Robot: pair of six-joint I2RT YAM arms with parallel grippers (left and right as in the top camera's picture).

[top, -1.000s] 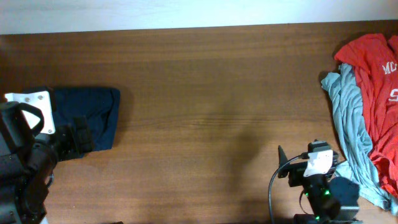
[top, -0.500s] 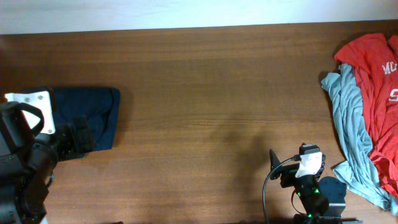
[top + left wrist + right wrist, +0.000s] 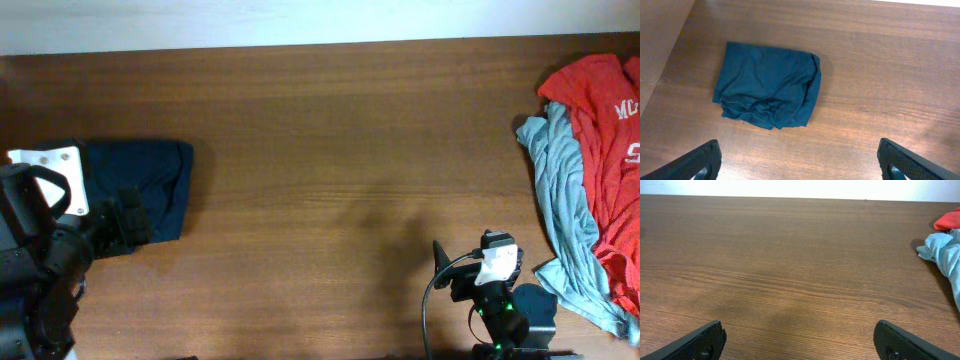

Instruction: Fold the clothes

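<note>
The left claw (image 3: pixel 800 167) stood wide open and held nothing: in its wrist view only the two dark fingertips (image 3: pixel 697 162) showed, at the lower corners, with bare wood between them. Ahead of it on the brown wooden worktop (image 3: pixel 330 150) lay the dark navy blue garment (image 3: pixel 767 90), folded into a rough rectangle, its near edge rumpled and bunched, and clear of both fingertips. From overhead that garment sat near the left end of the worktop, with the left arm low at the left side and its dark end overlapping the garment's near corner in that view. The right claw (image 3: pixel 799 342) was likewise spread wide and empty, with its fingertips (image 3: pixel 700 340) far apart at the bottom of its wrist view and touching no cloth. It hung over open wood near the front edge, right of the middle. To its right lay the unfolded clothes in a loose heap at the right end of the worktop: a red tee with white lettering (image 3: pixel 600 130), cut off by the edge of the overhead view, and a light grey-blue garment (image 3: pixel 560 190) lying crumpled along the tee's left side and touching it. The grey-blue cloth's near hem trailed down beside the right arm, near it but apart from the claw.
</note>
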